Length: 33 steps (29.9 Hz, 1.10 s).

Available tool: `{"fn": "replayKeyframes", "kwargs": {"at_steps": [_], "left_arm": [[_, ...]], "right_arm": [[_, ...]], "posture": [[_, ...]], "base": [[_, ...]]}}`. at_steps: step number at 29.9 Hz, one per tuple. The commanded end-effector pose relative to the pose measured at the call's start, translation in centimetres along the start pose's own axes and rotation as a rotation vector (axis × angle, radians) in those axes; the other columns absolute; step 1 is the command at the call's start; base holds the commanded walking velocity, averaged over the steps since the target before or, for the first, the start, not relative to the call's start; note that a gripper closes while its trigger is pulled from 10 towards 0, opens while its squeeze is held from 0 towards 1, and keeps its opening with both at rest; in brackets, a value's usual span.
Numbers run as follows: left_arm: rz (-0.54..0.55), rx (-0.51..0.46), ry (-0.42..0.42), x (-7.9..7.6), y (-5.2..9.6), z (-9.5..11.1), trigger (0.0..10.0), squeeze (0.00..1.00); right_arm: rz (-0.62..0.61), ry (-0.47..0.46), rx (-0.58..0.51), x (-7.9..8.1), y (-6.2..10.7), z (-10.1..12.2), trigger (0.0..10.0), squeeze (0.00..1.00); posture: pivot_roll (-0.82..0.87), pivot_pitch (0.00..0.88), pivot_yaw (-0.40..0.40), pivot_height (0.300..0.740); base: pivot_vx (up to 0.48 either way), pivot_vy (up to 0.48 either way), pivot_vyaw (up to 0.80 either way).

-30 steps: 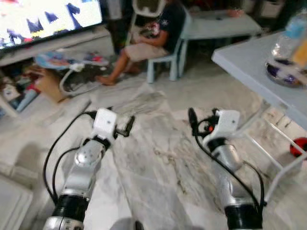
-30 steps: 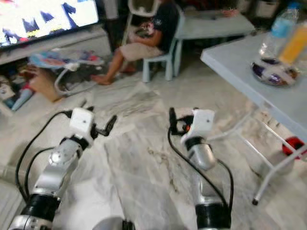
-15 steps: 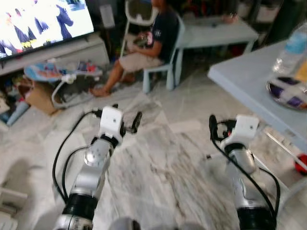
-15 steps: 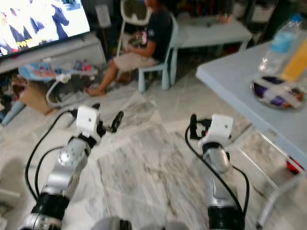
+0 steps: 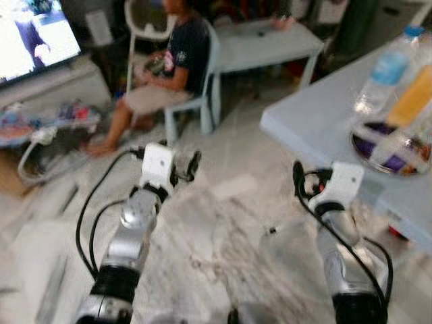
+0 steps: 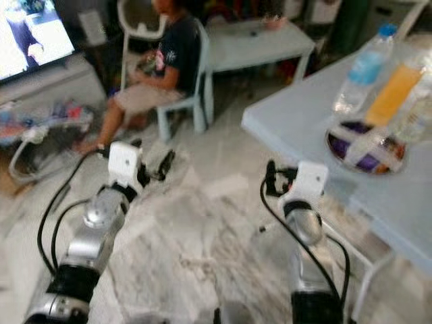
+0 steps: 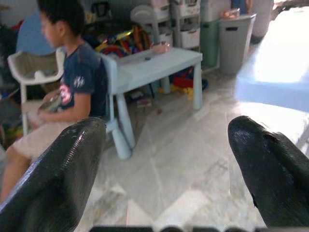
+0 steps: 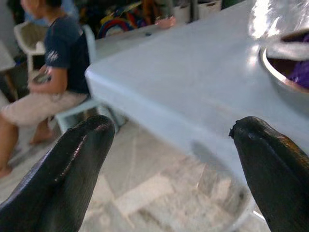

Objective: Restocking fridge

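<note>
- Left eye view: we hold both silver arms out over the grey-veined marble floor (image 5: pixel 223 236), and the picture is a little blurred.
- Our left gripper (image 7: pixel 166 159) hangs above the floor with its two black fingers (image 7: pixel 58 169) spread wide and nothing between them.
- Our right gripper (image 8: pixel 174 164) is raised just beside the near edge of the pale blue folding table (image 6: pixel 297 121), its black fingers (image 8: pixel 270 164) also wide apart and empty.
- On that table, to our right, stands a clear plastic water bottle with a blue cap (image 6: pixel 361 67), an orange carton or packet (image 6: pixel 393 93) beside it, and a shallow round metal dish holding purple and white packets (image 6: pixel 368 145).
- We cannot make out a fridge.
- Ahead on our left a person in a dark blue T-shirt and light shorts (image 5: pixel 165 67) sits on a small pale blue chair (image 5: pixel 202 88) holding something in the lap.
- Beyond the person is a low pale blue table (image 5: pixel 263 40).
- A lit television screen (image 5: pixel 34 40) shows at far left, with toys and clutter on the floor below it.
</note>
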<state>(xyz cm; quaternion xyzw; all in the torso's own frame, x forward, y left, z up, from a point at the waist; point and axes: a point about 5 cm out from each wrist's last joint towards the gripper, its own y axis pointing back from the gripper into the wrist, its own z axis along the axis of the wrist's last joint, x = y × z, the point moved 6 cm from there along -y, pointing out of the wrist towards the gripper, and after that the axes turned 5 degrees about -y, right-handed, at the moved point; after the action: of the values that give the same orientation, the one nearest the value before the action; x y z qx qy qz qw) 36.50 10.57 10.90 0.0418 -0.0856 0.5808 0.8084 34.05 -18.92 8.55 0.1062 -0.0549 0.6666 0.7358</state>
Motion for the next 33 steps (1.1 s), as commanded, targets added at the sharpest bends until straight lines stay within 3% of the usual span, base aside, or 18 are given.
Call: {"fn": "replayKeyframes", "kwargs": {"at_steps": [1, 5, 18, 26, 33], "left_arm": [[0.013, 0.011, 0.000, 0.4, 0.2, -0.4, 10.0, 0.00], [0.011, 0.002, 0.002, 0.2, 0.1, -0.2, 10.0, 0.00], [0.061, -0.021, 0.025, 1.2, 0.0, 0.2, 10.0, 0.00], [0.064, -0.005, 0.044, 1.2, 0.0, -0.1, 10.0, 0.00], [0.054, 0.010, 0.047, 0.8, 0.8, -0.8, 10.0, 0.00]], "right_arm": [[0.023, -0.012, -0.004, 0.8, 0.0, 0.0, 10.0, 0.00], [0.028, -0.011, -0.009, 0.8, 0.0, 0.1, 10.0, 0.00], [0.074, 0.014, -0.023, 1.7, 0.0, 0.2, 10.0, 0.00], [0.072, 0.021, -0.032, 1.6, 0.1, 0.4, 10.0, 0.00], [0.078, 0.044, -0.044, 1.5, 0.5, 0.6, 10.0, 0.00]], "posture": [[-0.11, 0.058, 0.036, 0.740], [-0.11, 0.058, 0.036, 0.740], [-0.11, 0.047, 0.035, 0.740], [-0.11, 0.047, 0.034, 0.740], [-0.12, 0.049, 0.041, 0.740]], "base": [[0.296, 0.379, -0.80], [0.277, 0.393, -0.80], [0.000, 0.000, 0.00], [0.000, 0.000, -0.72], [0.000, 0.320, -0.80]]}}
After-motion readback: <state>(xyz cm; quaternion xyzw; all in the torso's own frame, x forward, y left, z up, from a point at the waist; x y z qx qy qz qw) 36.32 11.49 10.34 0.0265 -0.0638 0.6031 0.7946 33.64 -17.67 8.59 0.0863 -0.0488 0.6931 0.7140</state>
